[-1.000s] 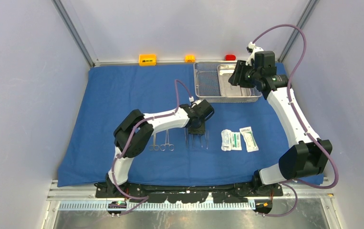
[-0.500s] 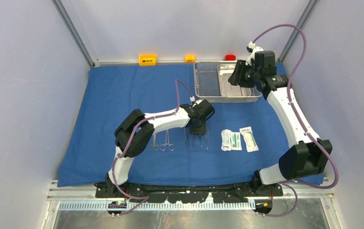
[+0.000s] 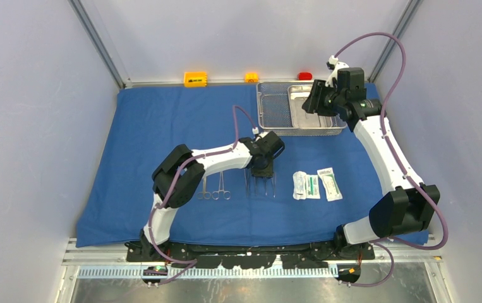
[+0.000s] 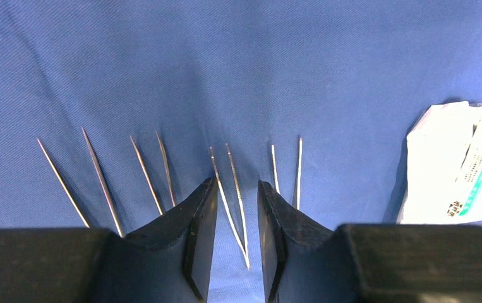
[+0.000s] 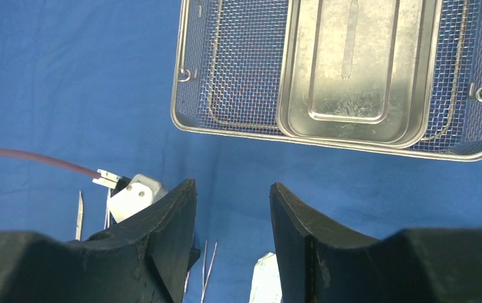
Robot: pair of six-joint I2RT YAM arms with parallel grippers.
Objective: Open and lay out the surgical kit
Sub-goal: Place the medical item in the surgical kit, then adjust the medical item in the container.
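The left gripper [image 4: 236, 189] stands narrow, straddling forceps [image 4: 224, 189] on the cloth [image 4: 238, 57], not visibly pinching them. Thin, stiff, slick steel, probably light: best pinched mid-shank. Packets [image 4: 453, 164] lie at three o'clock. The right gripper [image 5: 233, 189] gapes empty, tray [image 5: 238, 69] at twelve.

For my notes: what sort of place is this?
Probably a robotics test cell, not an operating room: plain pale panel walls, two white-and-black robot arms bolted side by side, and a steel mesh tray on a large blue cloth.
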